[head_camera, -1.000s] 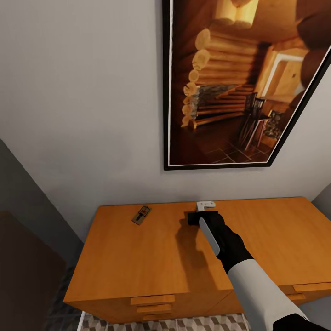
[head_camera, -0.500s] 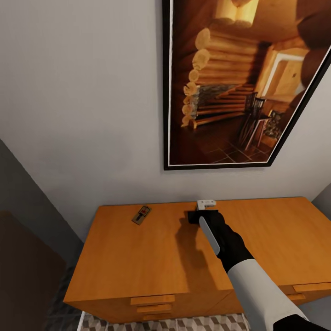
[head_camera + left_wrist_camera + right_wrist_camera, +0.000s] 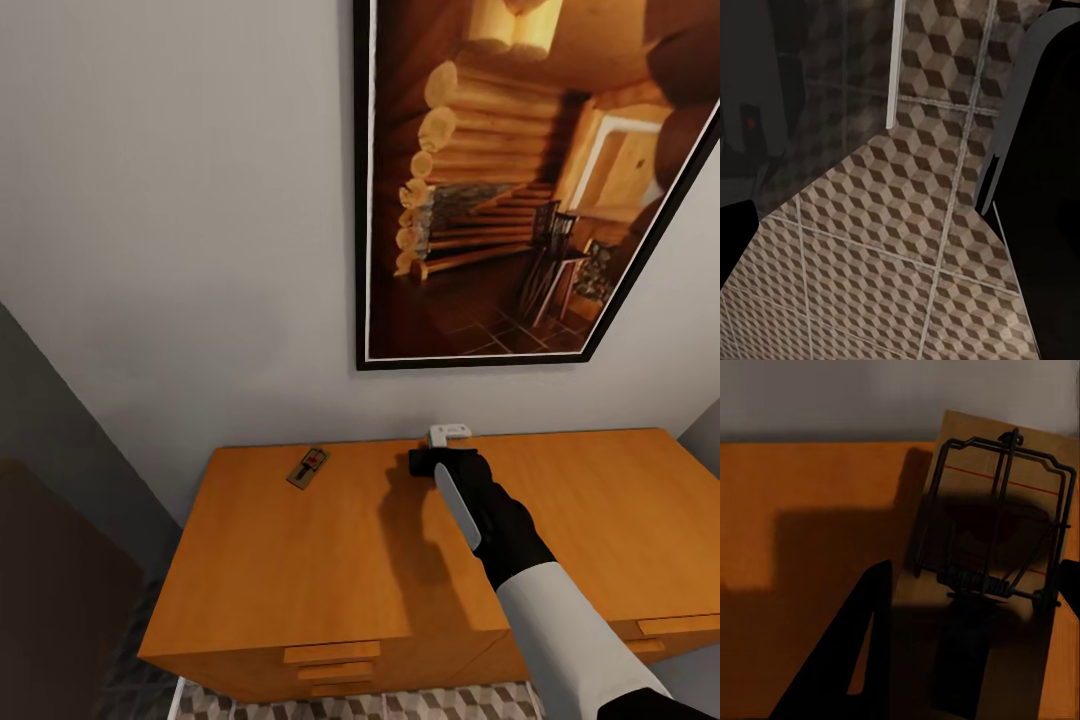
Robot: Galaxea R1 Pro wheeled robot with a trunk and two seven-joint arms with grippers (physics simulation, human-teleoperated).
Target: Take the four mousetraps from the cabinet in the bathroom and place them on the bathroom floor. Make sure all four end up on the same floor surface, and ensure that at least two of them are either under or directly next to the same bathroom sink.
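One mousetrap (image 3: 307, 467) lies on the top of the orange-brown cabinet (image 3: 300, 570), near its back left. My right gripper (image 3: 447, 440) reaches over the cabinet's back edge, close to the wall. In the right wrist view a second mousetrap (image 3: 990, 547) is lifted off the wood by the wall, and the right gripper (image 3: 971, 607) is closed on it, with a dark finger on either side of it. My left gripper (image 3: 885, 217) hangs open over the cube-patterned bathroom floor (image 3: 885, 285), with nothing between its fingers. The sink is out of view.
A large framed picture (image 3: 520, 180) hangs on the grey wall above the cabinet. Drawer handles (image 3: 330, 653) show on the cabinet front. A dark wall or panel (image 3: 50, 580) stands to the cabinet's left. A darker floor area behind a white strip (image 3: 896, 67) lies beyond the left gripper.
My right gripper has crept a little further toward the wall over the back of the cabinet. The mousetrap at the back left has stayed put.
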